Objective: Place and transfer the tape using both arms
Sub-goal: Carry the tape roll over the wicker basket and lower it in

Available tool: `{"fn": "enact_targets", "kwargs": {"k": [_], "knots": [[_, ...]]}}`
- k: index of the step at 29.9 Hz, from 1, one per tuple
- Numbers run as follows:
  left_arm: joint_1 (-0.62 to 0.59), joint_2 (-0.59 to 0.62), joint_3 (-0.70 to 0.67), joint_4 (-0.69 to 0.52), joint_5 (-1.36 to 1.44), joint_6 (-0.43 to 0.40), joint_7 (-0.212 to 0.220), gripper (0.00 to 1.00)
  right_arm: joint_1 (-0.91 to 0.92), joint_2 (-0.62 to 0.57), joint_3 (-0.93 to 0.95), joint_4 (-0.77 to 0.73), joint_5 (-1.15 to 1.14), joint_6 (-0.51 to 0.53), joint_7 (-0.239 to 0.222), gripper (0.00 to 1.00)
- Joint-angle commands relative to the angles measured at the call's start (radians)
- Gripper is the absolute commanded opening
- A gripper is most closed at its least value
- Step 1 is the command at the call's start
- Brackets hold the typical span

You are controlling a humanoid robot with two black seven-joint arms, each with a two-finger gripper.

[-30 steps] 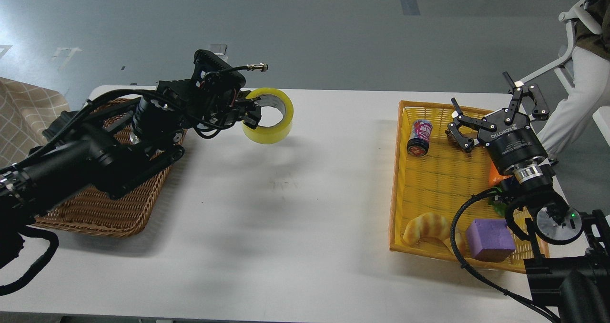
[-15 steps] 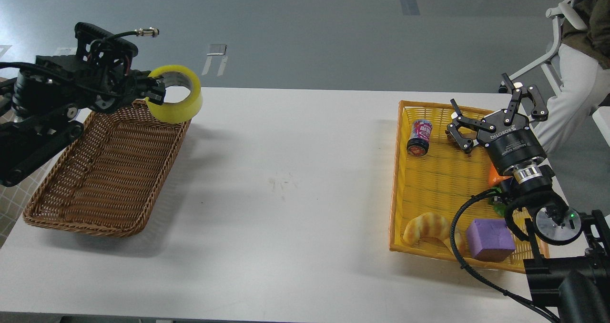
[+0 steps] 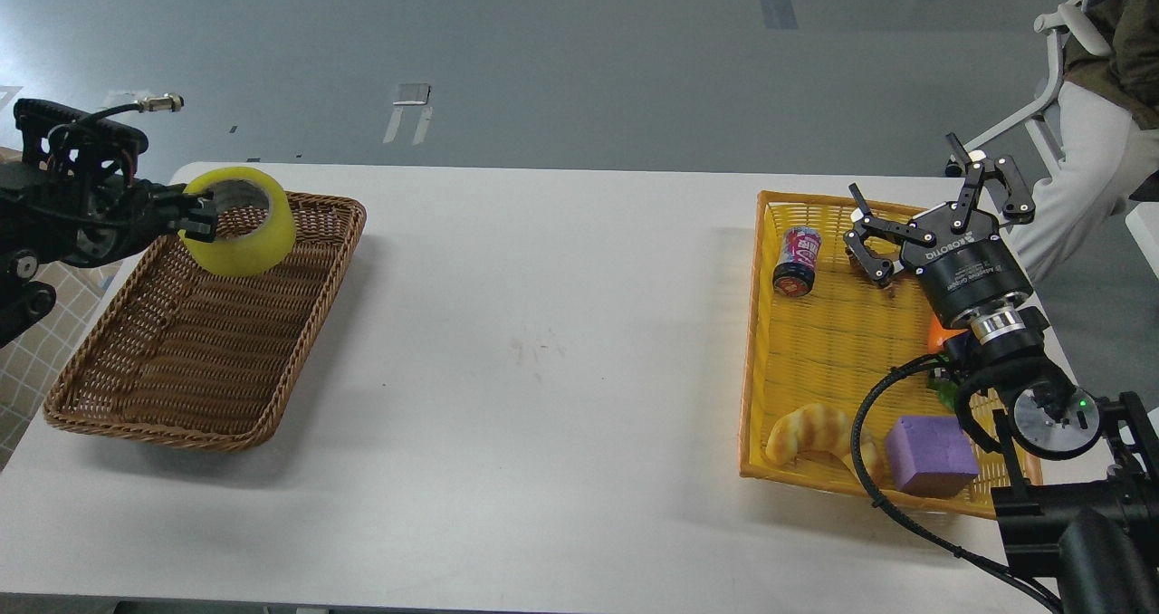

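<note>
The tape (image 3: 243,222), a wide yellow roll with a grey core, hangs in my left gripper (image 3: 201,216) over the far end of the brown wicker basket (image 3: 272,397). The left gripper's fingers are shut on the roll's left rim, and the roll is clear of the basket floor. My right gripper (image 3: 933,208) is open and empty, held above the far right part of the yellow basket (image 3: 756,351).
The yellow basket holds a drink can (image 3: 797,261), a croissant (image 3: 819,433), a purple block (image 3: 933,455) and an orange item (image 3: 942,335) partly hidden by my right arm. A seated person (image 3: 1100,134) is at the far right. The white table (image 3: 543,351) lies between the baskets.
My left arm has swung left with the tape, from above the table's middle to above the brown basket, and raised it slightly. The right gripper has barely shifted.
</note>
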Motion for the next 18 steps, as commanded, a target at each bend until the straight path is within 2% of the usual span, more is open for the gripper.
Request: {"fn": "enact_targets", "kwargs": {"k": [1, 18], "knots": [[0.032, 0.002, 0.0, 0.01, -0.017, 0.024, -0.004, 0.0, 0.0, 0.0, -0.002, 0.0, -0.002, 0.0, 0.0, 0.99], [0.165, -0.023, -0.002, 0.095, -0.116, 0.115, -0.019, 0.0, 0.0, 0.0, 0.0, 0.002, 0.0, 0.0, 0.0, 1.0]]}}
